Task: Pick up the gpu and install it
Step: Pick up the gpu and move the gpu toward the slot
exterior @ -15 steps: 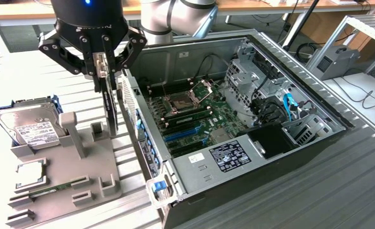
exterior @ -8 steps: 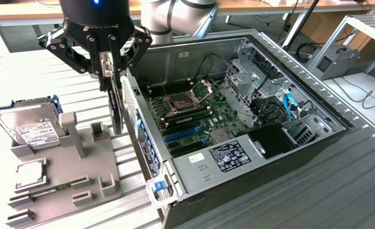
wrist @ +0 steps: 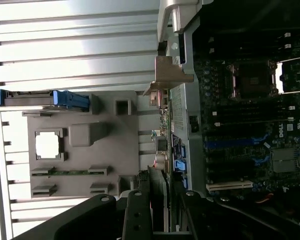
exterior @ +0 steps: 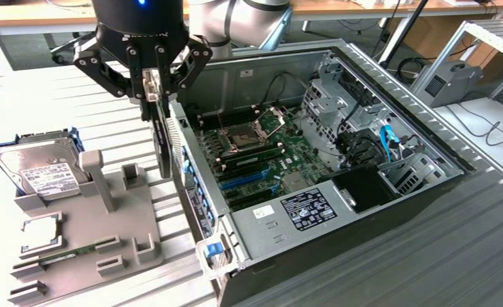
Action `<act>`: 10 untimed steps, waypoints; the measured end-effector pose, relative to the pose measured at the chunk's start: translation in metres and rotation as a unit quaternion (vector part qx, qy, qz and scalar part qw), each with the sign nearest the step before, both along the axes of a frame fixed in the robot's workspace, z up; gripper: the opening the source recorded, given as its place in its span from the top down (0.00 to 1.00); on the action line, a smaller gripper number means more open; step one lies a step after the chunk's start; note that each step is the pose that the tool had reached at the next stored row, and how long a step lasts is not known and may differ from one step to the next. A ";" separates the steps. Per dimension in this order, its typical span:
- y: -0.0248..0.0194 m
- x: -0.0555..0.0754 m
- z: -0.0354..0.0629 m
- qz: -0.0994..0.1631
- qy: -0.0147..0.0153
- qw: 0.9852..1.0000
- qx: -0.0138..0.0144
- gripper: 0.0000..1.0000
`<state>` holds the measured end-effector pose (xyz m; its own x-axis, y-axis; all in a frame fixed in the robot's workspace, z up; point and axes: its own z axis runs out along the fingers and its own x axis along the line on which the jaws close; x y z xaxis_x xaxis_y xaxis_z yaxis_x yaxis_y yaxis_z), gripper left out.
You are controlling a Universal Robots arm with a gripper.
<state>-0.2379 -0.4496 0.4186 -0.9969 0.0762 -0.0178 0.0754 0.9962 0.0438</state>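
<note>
Jaws clamped on upper edge of gpu (exterior: 162, 144). Card held vertical, edge-on, in air, between grey fixture tray (exterior: 106, 236) and wall of open computer case (exterior: 320, 268), just beside wall. Bracket end (wrist: 167, 75) seen furthest from jaws in wrist view. Hard drive (exterior: 42, 169) and memory stick (exterior: 68, 254) seated in tray on bench (exterior: 29, 102).

- Exterior view: bright, even, diffuse light from above; the ribbed table (exterior: 64, 109) carries no hard shadows.
- The inside of the computer case (exterior: 456, 160) sits in moderate shade; the motherboard (exterior: 260, 160) is legible.
- The gripper (exterior: 153, 91) and the gpu (exterior: 162, 144) read as near-black masses against the pale table.
- Wrist view: the table slats are overexposed, near white; glare blows out the chip (wrist: 47, 145) in the grey tray (wrist: 115, 150).
- There the case interior is underexposed and dim.
</note>
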 end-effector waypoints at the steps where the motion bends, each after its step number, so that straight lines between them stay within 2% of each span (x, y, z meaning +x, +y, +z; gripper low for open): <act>1: 0.0000 0.001 0.0000 0.000 0.000 1.000 0.000 0.72; 10: 0.0000 0.011 0.0001 0.000 0.000 1.000 0.000 0.72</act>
<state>-0.2270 -0.4496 0.4187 -0.9969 0.0762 -0.0177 0.0754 0.9962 0.0437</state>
